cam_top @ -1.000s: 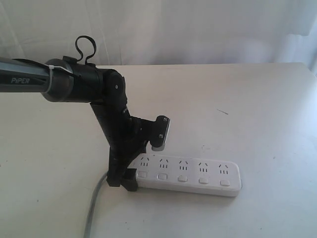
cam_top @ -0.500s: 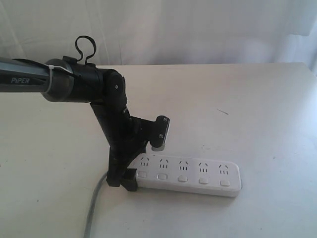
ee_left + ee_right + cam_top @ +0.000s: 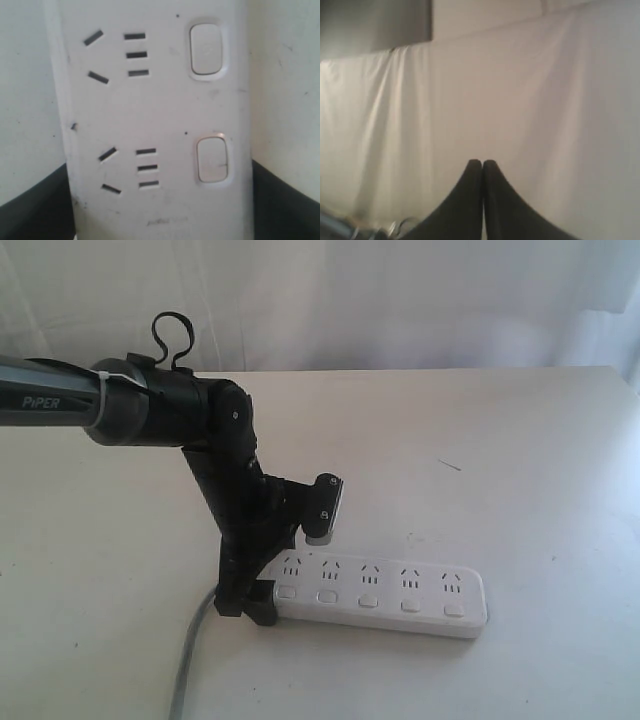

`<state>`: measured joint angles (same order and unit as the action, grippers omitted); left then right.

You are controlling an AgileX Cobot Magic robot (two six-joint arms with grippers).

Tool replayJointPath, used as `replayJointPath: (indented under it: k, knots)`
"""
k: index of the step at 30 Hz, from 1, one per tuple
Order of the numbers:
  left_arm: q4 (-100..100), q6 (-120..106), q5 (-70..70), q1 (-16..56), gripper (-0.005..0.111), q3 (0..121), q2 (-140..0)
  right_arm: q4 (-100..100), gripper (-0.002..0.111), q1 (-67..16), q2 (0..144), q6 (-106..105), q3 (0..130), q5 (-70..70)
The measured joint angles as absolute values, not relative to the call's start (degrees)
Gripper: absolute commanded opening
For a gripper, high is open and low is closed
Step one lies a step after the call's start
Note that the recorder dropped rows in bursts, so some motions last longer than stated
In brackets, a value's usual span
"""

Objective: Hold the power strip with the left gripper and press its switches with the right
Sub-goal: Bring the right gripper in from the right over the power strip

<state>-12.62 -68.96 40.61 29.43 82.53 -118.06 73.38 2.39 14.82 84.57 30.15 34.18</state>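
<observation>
**Strip's clamped at the cord end, presser hasn't shown up yet**

The power strip (image 3: 400,590) lies flat on the worktop (image 3: 520,460), toward the near side. It runs left to right, and its grey cord (image 3: 188,665) trails off the left end toward the near edge. The left gripper (image 3: 250,608) comes down on that left end. In the left wrist view its jaws straddle the strip's width, with a black finger (image 3: 30,210) against each long edge and no gap I can spot. I read that as a grip on the strip.

The right gripper (image 3: 482,167) isn't in the exterior view at all. Its own camera shows the jaws closed tip to tip on nothing, facing a white cloth backdrop (image 3: 545,100).

So the holding looks done and the pressing not begun, I reckon. Closed tips make a decent poker, so I'd keep them closed. Drop straight down on the middle of each button and don't shove sideways. The strip is held at one end only, so it could pivot.

The switches (image 3: 368,599) sit in a row of five along the near edge. I'd start at the right end, because the leftmost one is just beside the left fingers.

Materials:
- The strip is hard, glossy white plastic with rounded corners and a few dark specks.
- The buttons are rounded rectangles in shallow recesses.
- The worktop is matte off-white and lightly marked.
</observation>
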Motion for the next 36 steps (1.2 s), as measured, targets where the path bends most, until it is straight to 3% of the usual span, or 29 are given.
replayJointPath:
  k: [4,12,26,36]
  knots:
    - [-12.6,-69.0,40.5,29.4,0.0,82.5,-118.1,93.5,0.0,2.3,29.0,99.5,38.4,46.7]
    - [-12.6,-69.0,40.5,29.4,0.0,82.5,-118.1,99.9,0.0,0.5,50.4,102.7,37.7,60.6]
    - [-12.6,-69.0,40.5,29.4,0.0,82.5,-118.1,100.3,0.0,-23.6,59.9,96.4,27.9,26.6]
    - [-12.6,-69.0,40.5,29.4,0.0,82.5,-118.1,100.1,0.0,-36.2,77.1,98.6,26.7,11.0]
